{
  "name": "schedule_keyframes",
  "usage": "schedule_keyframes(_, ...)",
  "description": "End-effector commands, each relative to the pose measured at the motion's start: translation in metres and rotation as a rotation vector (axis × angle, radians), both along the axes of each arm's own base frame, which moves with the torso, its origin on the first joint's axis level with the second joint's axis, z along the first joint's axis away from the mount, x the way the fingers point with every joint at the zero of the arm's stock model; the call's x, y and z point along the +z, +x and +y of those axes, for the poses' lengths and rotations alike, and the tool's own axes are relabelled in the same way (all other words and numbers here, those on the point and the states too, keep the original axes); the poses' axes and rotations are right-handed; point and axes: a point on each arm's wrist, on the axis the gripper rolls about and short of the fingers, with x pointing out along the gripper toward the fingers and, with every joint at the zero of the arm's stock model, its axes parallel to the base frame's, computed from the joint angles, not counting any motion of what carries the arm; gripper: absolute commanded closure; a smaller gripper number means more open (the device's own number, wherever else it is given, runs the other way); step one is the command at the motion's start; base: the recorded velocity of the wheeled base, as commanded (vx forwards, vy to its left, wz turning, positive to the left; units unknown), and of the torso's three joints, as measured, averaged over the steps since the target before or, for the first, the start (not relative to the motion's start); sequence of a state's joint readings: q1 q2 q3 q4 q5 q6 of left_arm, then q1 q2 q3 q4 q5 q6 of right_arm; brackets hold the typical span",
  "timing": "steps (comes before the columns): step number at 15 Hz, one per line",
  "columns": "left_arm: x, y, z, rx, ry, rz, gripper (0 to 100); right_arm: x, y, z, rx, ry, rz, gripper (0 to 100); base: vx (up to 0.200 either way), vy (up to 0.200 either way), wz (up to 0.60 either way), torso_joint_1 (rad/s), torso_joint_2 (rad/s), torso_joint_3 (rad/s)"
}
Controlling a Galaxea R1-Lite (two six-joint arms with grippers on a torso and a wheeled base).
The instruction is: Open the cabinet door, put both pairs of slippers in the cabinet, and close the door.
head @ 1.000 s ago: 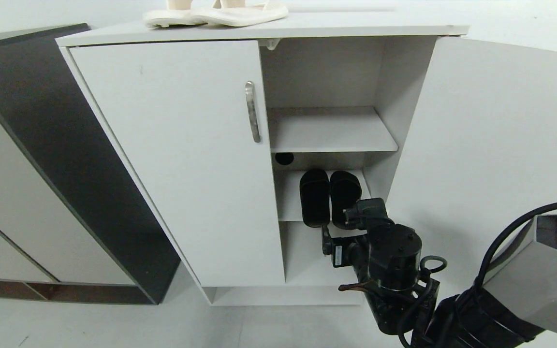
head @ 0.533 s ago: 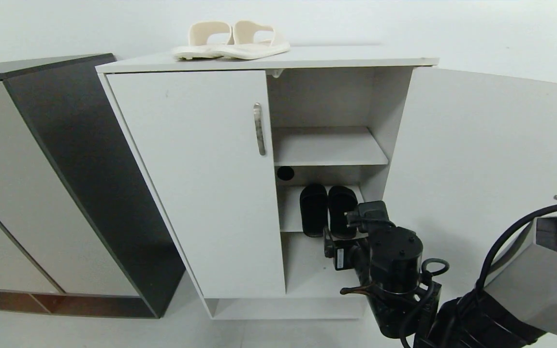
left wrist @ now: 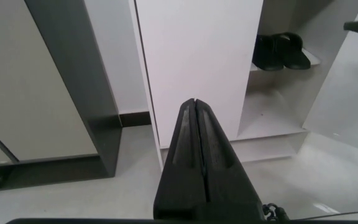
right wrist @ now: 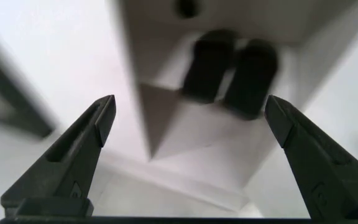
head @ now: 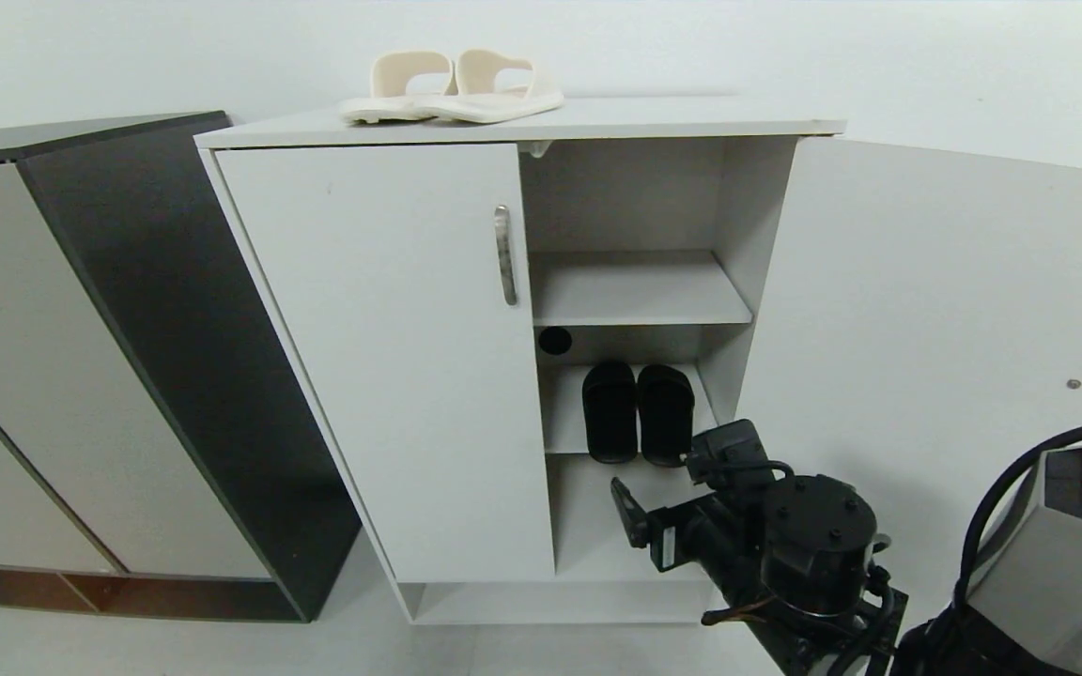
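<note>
Low in front of the white cabinet [head: 691, 117], the right gripper [right wrist: 190, 106] sits spread wide and empty beside the open door [head: 926, 329], facing the black slippers [head: 638, 413] on the cabinet's middle shelf [head: 560, 413]. The left gripper [left wrist: 194, 102], pressed closed on nothing, points toward the cabinet's shut door [head: 391, 376]. The cream slippers [head: 452, 89] lie on the cabinet's top. A dark unit [head: 175, 329] stands to the left of the cabinet on a pale floor [head: 175, 648].

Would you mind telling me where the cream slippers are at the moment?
In the head view, the cream slippers sit side by side on top of the white cabinet, slightly left of centre, above the closed left door.
</note>
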State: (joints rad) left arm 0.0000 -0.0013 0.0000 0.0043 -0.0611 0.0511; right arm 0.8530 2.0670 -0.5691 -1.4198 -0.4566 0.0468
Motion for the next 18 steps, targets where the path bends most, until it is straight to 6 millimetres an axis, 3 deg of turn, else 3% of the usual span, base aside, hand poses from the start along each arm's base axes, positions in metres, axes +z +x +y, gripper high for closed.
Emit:
schedule_keyframes(1, 0.0, 0.0, 0.0, 0.0, 0.0, 0.002, 100, -0.001, -0.006, -0.007, 0.013, -0.009, 0.01, 0, 0.0, 0.0, 0.0, 0.0, 0.0, 0.0)
schedule_keyframes(18, 0.0, 0.0, 0.0, 0.0, 0.0, 0.002, 100, -0.015, -0.008, -0.009, 0.015, -0.068, -0.021, 0, 0.0, 0.188, 0.0, 0.003, 0.0, 0.001)
